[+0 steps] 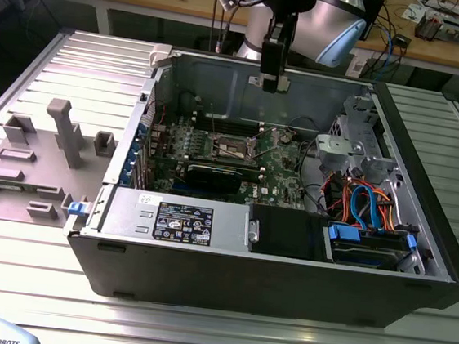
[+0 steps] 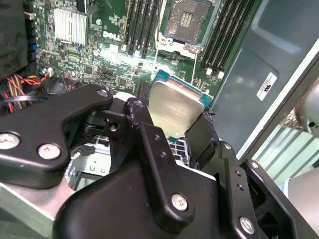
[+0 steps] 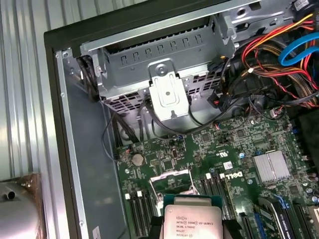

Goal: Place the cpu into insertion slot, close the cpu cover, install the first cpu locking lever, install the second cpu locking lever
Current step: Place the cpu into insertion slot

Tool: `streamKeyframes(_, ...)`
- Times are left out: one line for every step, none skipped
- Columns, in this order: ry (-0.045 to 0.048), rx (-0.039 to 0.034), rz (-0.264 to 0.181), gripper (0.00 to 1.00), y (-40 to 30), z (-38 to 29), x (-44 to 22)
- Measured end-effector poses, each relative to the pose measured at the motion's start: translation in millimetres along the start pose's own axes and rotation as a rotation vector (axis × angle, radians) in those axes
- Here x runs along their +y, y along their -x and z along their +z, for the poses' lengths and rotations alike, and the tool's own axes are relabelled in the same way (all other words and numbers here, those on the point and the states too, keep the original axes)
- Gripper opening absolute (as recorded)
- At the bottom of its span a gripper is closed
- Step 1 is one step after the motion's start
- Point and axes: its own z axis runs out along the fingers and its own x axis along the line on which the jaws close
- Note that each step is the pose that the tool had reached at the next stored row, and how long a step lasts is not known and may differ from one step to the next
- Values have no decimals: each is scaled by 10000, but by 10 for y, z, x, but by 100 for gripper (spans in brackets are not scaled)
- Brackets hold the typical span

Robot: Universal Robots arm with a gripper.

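Fingers point(image 2: 197, 137) grip cpu point(image 2: 177, 107) by its edges, over mobo point(image 2: 107, 67), apart from insertion slot point(image 2: 185, 19).

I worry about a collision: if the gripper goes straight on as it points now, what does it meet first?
Probably the green board near the socket; the chip held in the gripper would touch first. Depth is unclear.

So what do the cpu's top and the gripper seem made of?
The cpu: its top looks like dull silver-grey metal, with a soft even sheen, over a greenish board edge. The gripper, shut on the cpu: matte black, either metal or hard plastic. Silver screw heads show, but the look leaves that open.
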Motion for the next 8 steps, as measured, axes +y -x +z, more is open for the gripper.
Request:
streamKeyframes(2,-14,156,54,0,0,0)
streamKeyframes(6,-37,412,54,0,0,0)
streamKeyframes(10,-61,675,54,0,1,0)
streamKeyframes(12,-70,772,54,0,1,0)
streamKeyframes(13,-77,852,54,0,1,0)
streamKeyframes(13,-80,888,54,0,1,0)
streamKeyframes(14,-82,909,54,0,1,0)
streamKeyframes(14,-83,911,54,0,1,0)
